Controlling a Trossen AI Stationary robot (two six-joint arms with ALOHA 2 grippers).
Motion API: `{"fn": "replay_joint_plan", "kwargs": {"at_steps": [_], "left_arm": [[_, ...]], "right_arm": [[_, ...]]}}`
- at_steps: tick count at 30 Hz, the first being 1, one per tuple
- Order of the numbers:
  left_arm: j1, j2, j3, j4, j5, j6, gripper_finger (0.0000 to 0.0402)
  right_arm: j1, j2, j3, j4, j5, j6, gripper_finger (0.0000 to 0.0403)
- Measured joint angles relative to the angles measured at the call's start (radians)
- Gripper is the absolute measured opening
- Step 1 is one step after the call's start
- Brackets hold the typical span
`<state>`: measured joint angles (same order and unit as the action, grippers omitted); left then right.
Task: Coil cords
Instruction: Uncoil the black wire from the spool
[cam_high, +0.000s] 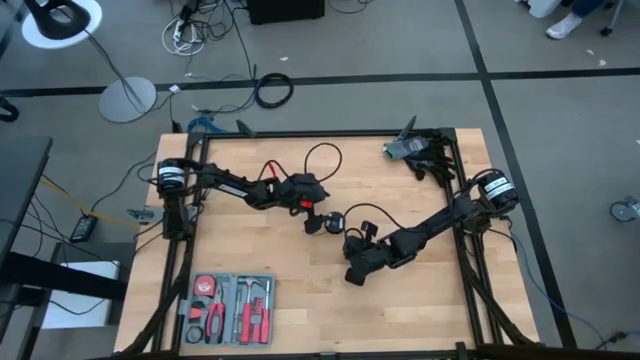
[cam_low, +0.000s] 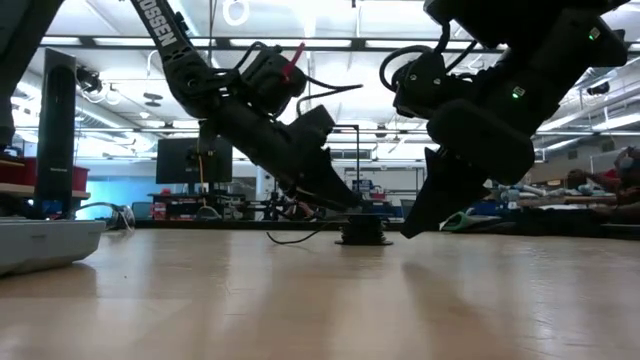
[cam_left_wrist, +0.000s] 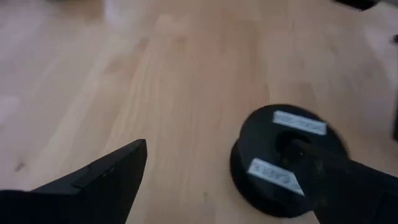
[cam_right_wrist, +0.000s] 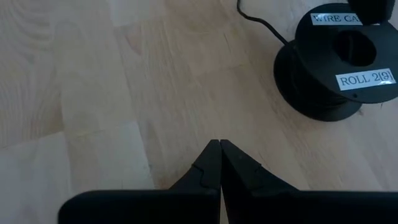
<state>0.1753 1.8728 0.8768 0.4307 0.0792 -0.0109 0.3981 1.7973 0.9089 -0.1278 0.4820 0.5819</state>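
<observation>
So the black wire spool (cam_right_wrist: 339, 65) sits mid-bench (cam_high: 300, 310), left claw (cam_high: 318, 216) spread wide right at it, right claw (cam_high: 354, 276) pinched together nearby on nothing

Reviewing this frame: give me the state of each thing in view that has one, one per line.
Left gripper: open, low at the spool, one finger over its top.
Right gripper: shut, empty, above bare wood beside the spool.
Black wire spool: standing flat on the table, white labels up.
Thin black wire: wound on the spool, a loose end on the table.
Tool case: open, tools inside.
</observation>
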Motion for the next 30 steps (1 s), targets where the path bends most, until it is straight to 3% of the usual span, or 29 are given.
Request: {"fn": "replay_joint_plan", "kwargs": {"at_steps": [20, 30], "left_arm": [[0.023, -0.055, 0.002, -0.188, -0.014, -0.053, 0.0395], [0.038, -0.196, -0.001, -0.434, -0.238, -0.046, 0.0395]], "right_arm": [[0.0, 0.0, 0.0, -0.004, -0.001, -0.005, 0.0001], [0.0, 0.0, 0.0, -0.009, -0.005, -0.009, 0.0001]]}}
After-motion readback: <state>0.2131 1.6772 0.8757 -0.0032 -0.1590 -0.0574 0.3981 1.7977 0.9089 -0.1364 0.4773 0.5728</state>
